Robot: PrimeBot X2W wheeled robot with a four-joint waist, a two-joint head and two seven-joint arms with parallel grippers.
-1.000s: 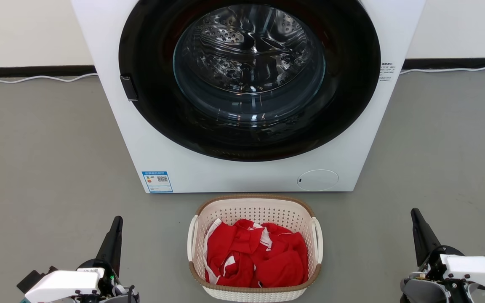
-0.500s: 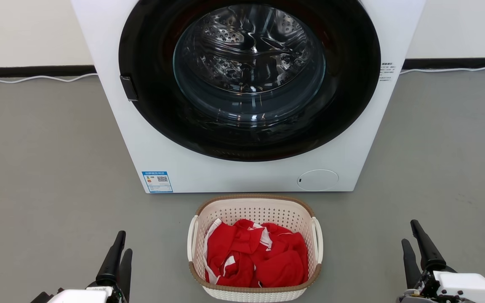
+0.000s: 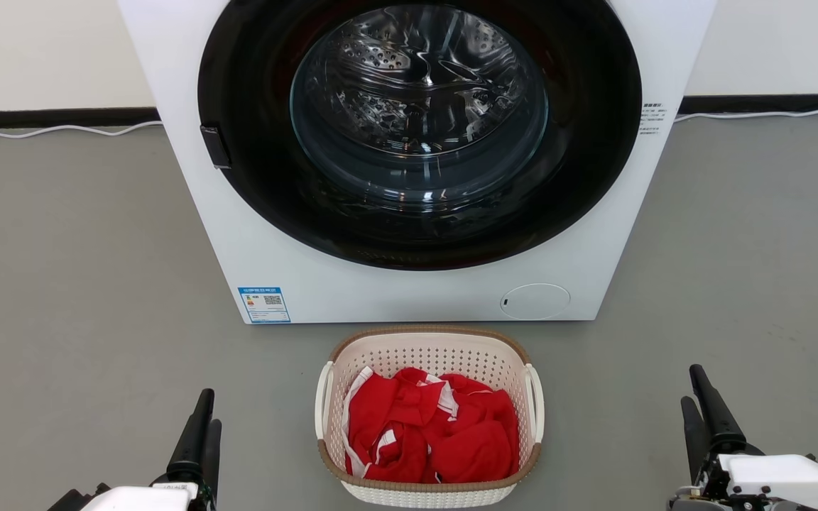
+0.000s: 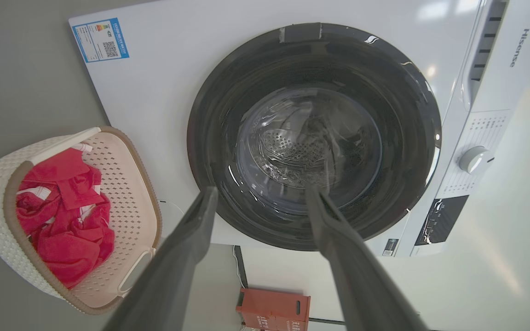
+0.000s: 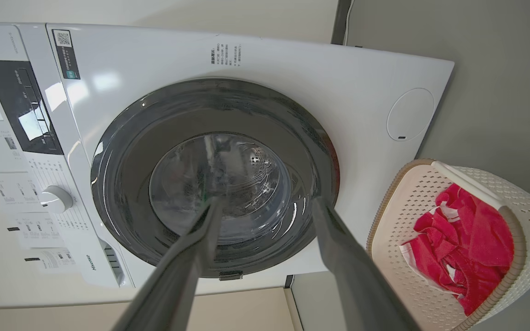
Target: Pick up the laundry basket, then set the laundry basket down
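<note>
The laundry basket (image 3: 429,433) sits on the grey floor (image 3: 82,284) just before the front of a white washing machine (image 3: 416,291), centred below its round dark door (image 3: 420,135). Crumpled red clothes with white trim (image 3: 430,436) lie in it, below the brown rim, and both white loop handles are free. The door is closed, and the steel drum behind its glass looks empty. The left gripper (image 3: 204,419) is off the basket's left side and the right gripper (image 3: 696,397) off its right, both well apart from it, fingers spread and holding nothing. A white cable (image 3: 54,130) runs along the wall's foot.
</note>
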